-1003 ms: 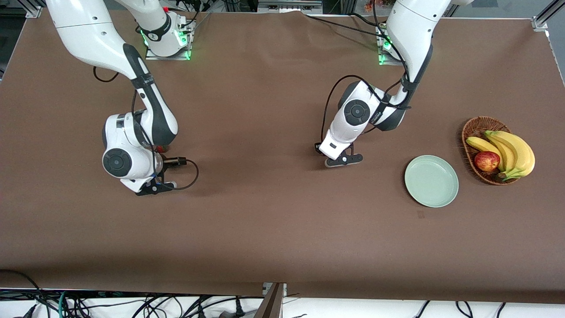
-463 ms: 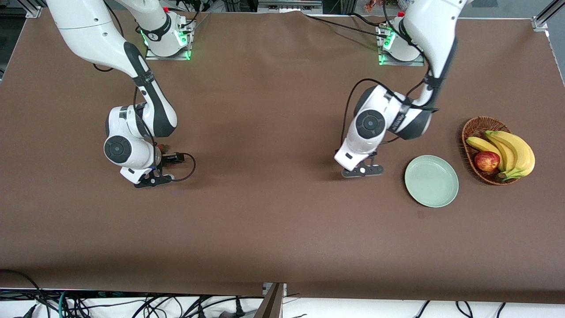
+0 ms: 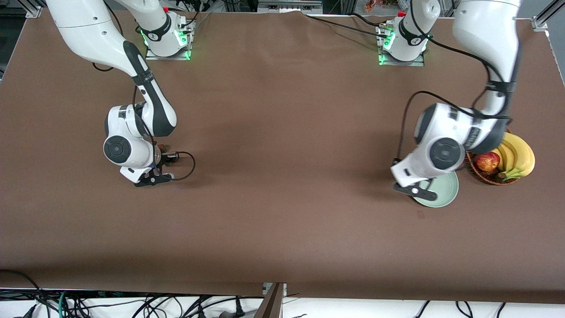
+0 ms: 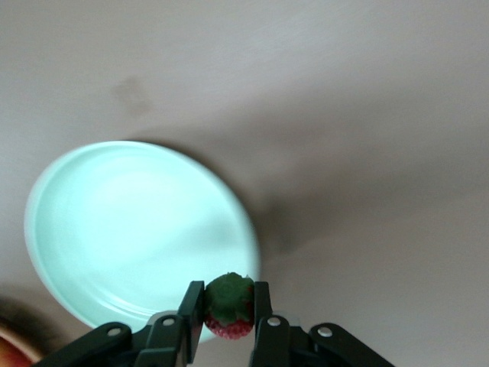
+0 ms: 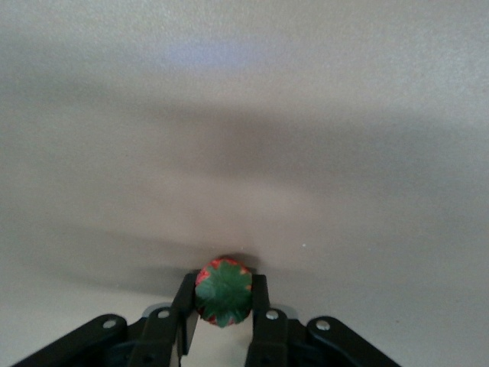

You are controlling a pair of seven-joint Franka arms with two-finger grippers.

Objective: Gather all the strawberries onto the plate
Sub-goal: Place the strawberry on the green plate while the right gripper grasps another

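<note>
The pale green plate (image 3: 445, 193) lies beside the basket and fills much of the left wrist view (image 4: 114, 222). My left gripper (image 3: 415, 190) hangs over the plate's rim at the side toward the right arm's end. It is shut on a strawberry (image 4: 229, 310), leafy top up, between its jaws (image 4: 228, 294). My right gripper (image 3: 150, 178) is low over bare table at the right arm's end. It is shut on a second strawberry (image 5: 223, 293) between its jaws (image 5: 223, 289). A small red and green bit (image 3: 161, 147) shows by the right wrist, partly hidden.
A brown wicker basket (image 3: 485, 176) with bananas (image 3: 521, 154) and a red-yellow apple (image 3: 486, 161) stands beside the plate, at the left arm's end of the table. The left arm's wrist covers part of the basket and plate. A cable loops by the right gripper (image 3: 187, 165).
My left arm has swung from the middle of the table to the plate, carrying its strawberry. My right arm shifted slightly between the two earlier frames and has stayed put since.
</note>
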